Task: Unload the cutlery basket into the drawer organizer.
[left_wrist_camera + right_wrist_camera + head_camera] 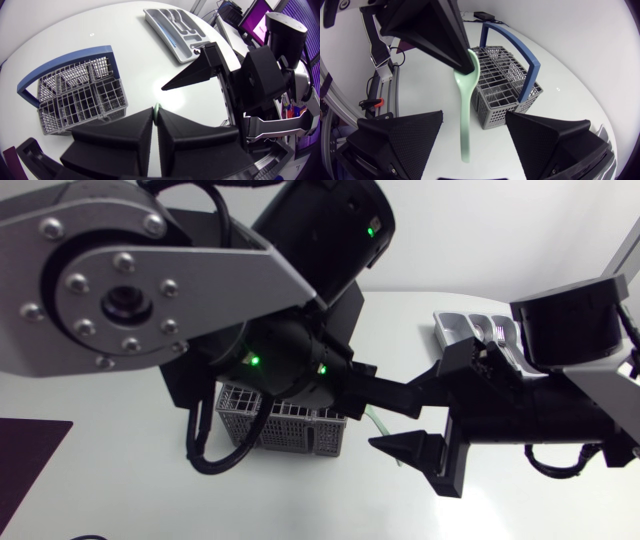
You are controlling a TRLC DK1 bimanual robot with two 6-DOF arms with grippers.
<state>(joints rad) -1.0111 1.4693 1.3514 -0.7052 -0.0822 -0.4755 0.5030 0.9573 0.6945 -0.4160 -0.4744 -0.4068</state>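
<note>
A pale green plastic spoon (pixel 465 110) hangs handle-down from my left gripper (pixel 156 119), which is shut on its bowl end; only a green sliver (pixel 157 107) shows above the fingertips there. My right gripper (pixel 475 117) is open, one finger on each side of the spoon's handle, neither touching it. In the head view the two grippers meet above the table's middle: left gripper (pixel 385 394), right gripper (pixel 400 416), with the spoon (pixel 378 423) as a thin green line. The grey wire cutlery basket (pixel 285 428) with a blue handle (pixel 520 55) stands under the left arm. The grey drawer organizer (pixel 462 330) lies at the back right.
The left arm's big links cover much of the table's left half in the head view. A dark mat (pixel 25 465) lies at the front left edge. The organizer (pixel 176 26) holds some cutlery.
</note>
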